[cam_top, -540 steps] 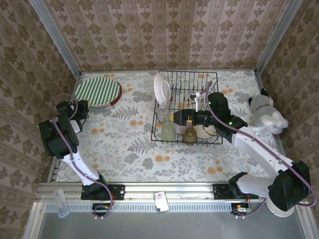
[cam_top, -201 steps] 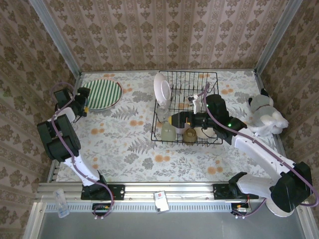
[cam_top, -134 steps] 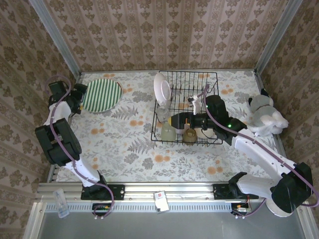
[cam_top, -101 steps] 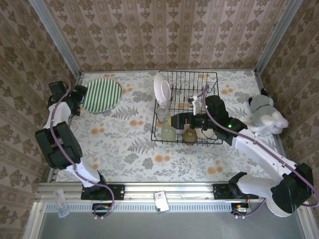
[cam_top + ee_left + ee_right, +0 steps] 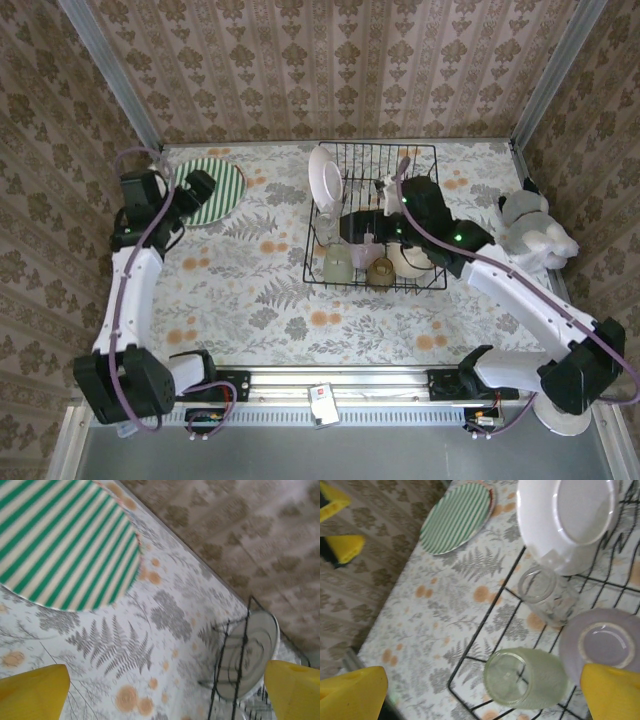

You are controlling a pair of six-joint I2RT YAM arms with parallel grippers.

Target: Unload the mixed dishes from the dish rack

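Note:
The black wire dish rack (image 5: 420, 150) stands at the table's back middle. A white plate (image 5: 324, 178) stands upright in its left slots. A pale green tumbler (image 5: 530, 680) stands in the front, a clear tumbler (image 5: 546, 596) behind it, and a lilac bowl (image 5: 602, 642) to the right. An amber cup (image 5: 380, 271) and a cream bowl (image 5: 410, 260) sit along the front. My right gripper (image 5: 352, 230) hovers open over the tumblers, empty. A green-striped plate (image 5: 212, 188) lies flat on the table, back left. My left gripper (image 5: 192, 192) hangs open above its near edge, facing the rack.
A white-grey soft toy (image 5: 535, 235) lies against the right wall. The floral table (image 5: 270, 290) stretches between the striped plate and the rack. In the left wrist view the white plate (image 5: 250, 652) shows behind the rack's wires (image 5: 240, 655).
My left arm has swung from the table's far left edge toward the right, over the striped plate. My right gripper has barely shifted over the rack. Both are now open.

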